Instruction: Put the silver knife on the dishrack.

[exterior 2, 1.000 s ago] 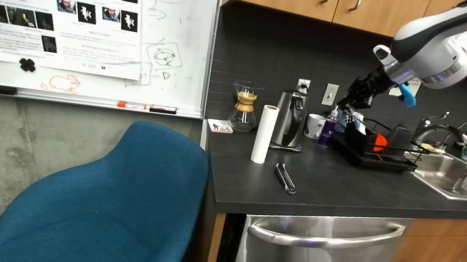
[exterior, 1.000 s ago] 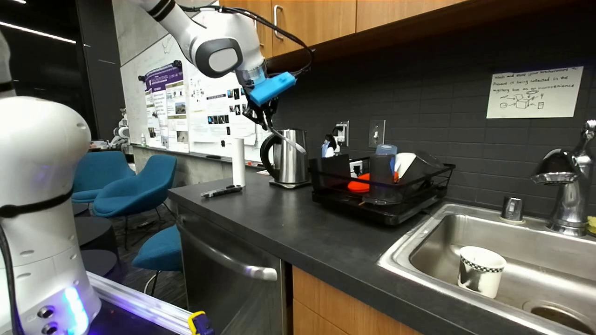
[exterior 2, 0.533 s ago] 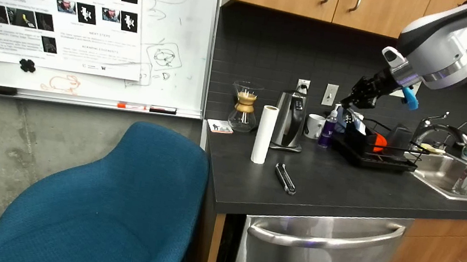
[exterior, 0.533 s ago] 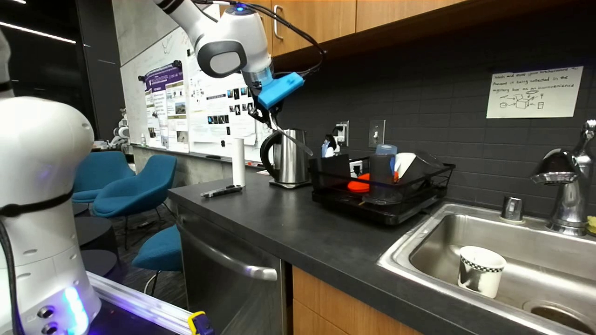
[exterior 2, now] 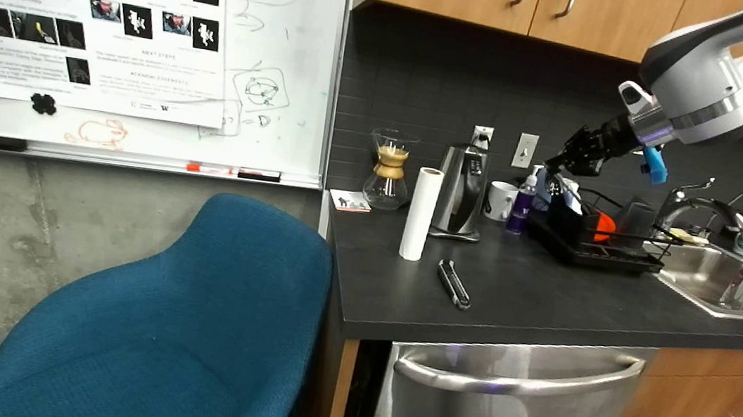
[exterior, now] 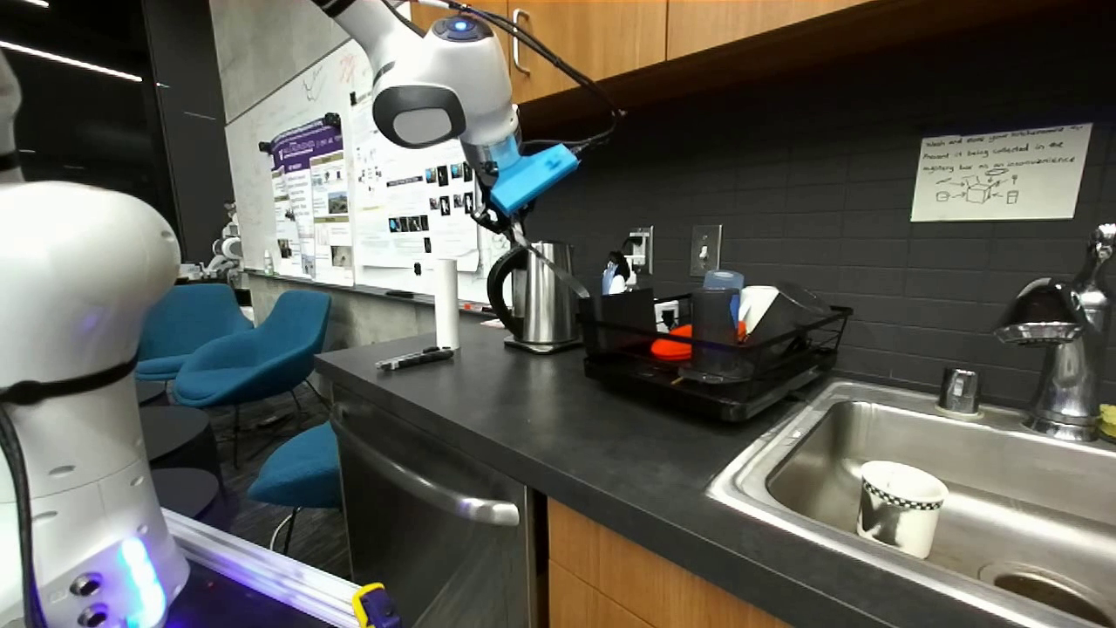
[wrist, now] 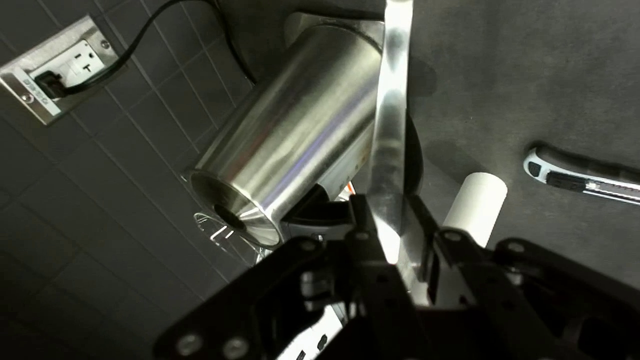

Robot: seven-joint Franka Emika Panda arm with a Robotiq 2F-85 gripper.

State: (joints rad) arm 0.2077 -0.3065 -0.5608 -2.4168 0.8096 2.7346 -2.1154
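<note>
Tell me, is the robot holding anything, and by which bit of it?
The gripper holds the silver knife near one end, with the rest sticking out. I can't tell if that's the handle.

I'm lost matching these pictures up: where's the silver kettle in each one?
In an exterior view: kettle, near the centre, left of the dishrack.
In an exterior view: kettle, just right of centre.
In the wrist view: kettle, upper middle, slanted, partly behind the silver knife.
Shared landmark: white cylinder, left of the kettle in both exterior views, right of it in the wrist view.
</note>
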